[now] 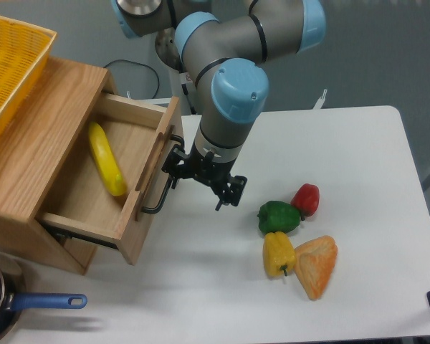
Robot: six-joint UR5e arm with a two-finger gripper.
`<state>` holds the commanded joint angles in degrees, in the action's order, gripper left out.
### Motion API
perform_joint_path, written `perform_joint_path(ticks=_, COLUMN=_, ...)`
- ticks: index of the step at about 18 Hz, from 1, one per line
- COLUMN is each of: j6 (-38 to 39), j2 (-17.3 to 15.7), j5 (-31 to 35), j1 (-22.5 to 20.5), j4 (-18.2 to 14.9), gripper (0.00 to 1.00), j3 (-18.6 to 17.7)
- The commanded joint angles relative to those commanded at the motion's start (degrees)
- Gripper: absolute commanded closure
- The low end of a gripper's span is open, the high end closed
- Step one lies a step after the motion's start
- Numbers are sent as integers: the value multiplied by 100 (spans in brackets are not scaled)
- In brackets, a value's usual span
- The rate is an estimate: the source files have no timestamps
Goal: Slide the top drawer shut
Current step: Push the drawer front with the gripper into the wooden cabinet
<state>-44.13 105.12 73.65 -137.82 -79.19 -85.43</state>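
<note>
While pressing: my pincer (198,180) touches the top drawer (122,172) handle (160,188); fingers apart.
Risk: skewed push jams it against the cabinet (39,143).

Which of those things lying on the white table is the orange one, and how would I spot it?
Start at the white table and find the small cluster of vegetables right of the robot's hand. The pale orange wedge-shaped piece lies at its lower right, touching the yellow pepper. It alone is angular, not rounded like the peppers.
</note>
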Motion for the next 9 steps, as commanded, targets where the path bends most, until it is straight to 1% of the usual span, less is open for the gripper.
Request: perform_joint_path(ticks=9, j6=53, j2=-9, j5=9, j1=220, j4=0, gripper=0, j3=-26)
